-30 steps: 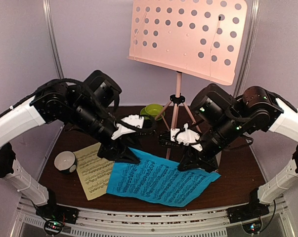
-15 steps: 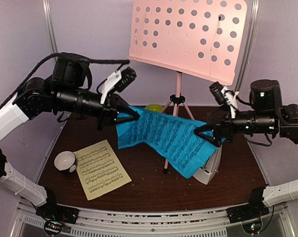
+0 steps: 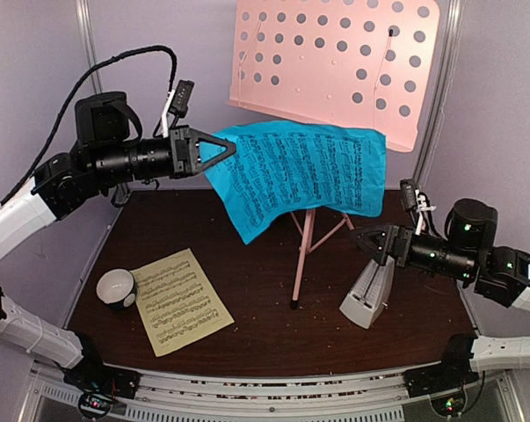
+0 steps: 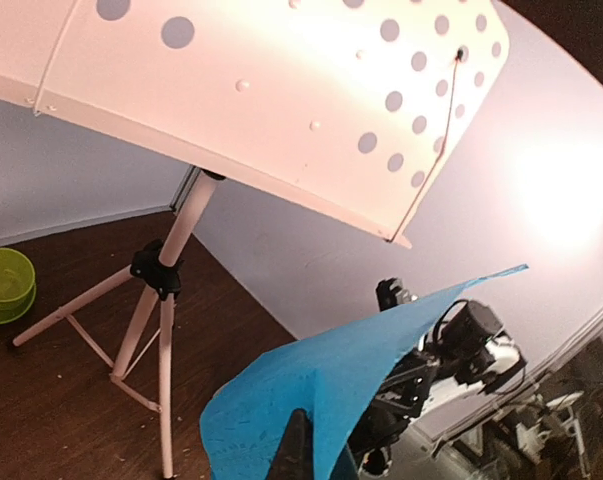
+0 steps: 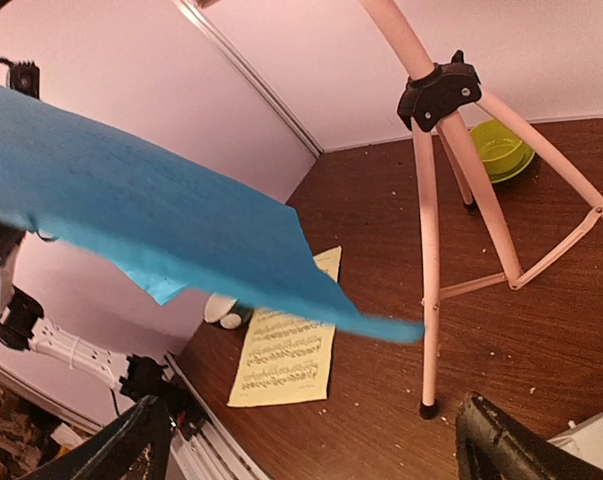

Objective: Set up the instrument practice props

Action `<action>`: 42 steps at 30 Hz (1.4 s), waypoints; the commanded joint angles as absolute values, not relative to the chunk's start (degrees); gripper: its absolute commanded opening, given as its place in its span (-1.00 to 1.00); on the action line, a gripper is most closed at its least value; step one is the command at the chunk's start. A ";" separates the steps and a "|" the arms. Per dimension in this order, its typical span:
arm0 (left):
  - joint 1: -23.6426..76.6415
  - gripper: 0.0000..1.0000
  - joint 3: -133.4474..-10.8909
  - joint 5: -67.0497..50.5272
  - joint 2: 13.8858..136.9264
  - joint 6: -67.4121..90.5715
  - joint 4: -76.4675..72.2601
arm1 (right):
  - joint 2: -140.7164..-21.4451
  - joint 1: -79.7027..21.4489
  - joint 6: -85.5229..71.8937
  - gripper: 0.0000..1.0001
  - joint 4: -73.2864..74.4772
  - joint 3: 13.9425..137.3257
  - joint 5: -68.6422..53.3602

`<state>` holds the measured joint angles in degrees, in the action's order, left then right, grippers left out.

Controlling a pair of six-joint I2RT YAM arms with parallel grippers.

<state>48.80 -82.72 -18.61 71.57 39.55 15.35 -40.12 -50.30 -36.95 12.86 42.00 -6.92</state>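
Observation:
The blue sheet-music page (image 3: 300,171) hangs in the air in front of the lower edge of the pink music stand's desk (image 3: 335,61). My left gripper (image 3: 219,149) is shut on the page's left edge, and in the left wrist view the blue page (image 4: 351,380) rises from the left gripper (image 4: 306,455). I cannot tell whether the page touches the desk's ledge. My right gripper (image 3: 368,243) stands open and empty, low on the right above the white metronome (image 3: 368,297). The pale-yellow page (image 3: 177,301) lies flat at the front left. The right gripper (image 5: 316,450) holds nothing, with the blue page (image 5: 161,220) drifting above it.
The stand's pole (image 3: 305,255) and tripod legs occupy the table's middle. A small white-and-black cup (image 3: 117,287) sits beside the yellow page. The green bowl (image 4: 3,285) stands at the back by the wall. Pale walls close in both sides.
Both grippers were at the blue page in the air above the table. The left arm has raised it up to the stand. The right gripper has opened, let go and moved toward the metronome.

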 commanded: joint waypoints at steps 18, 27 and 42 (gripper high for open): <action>48.70 -1.00 -70.14 -27.99 66.08 68.10 -27.83 | -60.05 -56.84 -60.88 0.99 -46.84 42.30 -4.39; 49.94 -1.00 -68.26 -27.44 65.59 69.28 -24.49 | -55.92 -57.13 -56.27 0.39 -42.49 45.05 1.08; 51.80 -1.00 -65.60 -31.47 69.70 76.53 -33.02 | -52.45 -58.76 -51.97 -0.35 -37.03 46.76 2.58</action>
<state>51.05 -65.30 -29.58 68.95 75.20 -27.83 -53.76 -57.65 -54.61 -40.01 43.94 1.80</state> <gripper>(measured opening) 0.009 0.402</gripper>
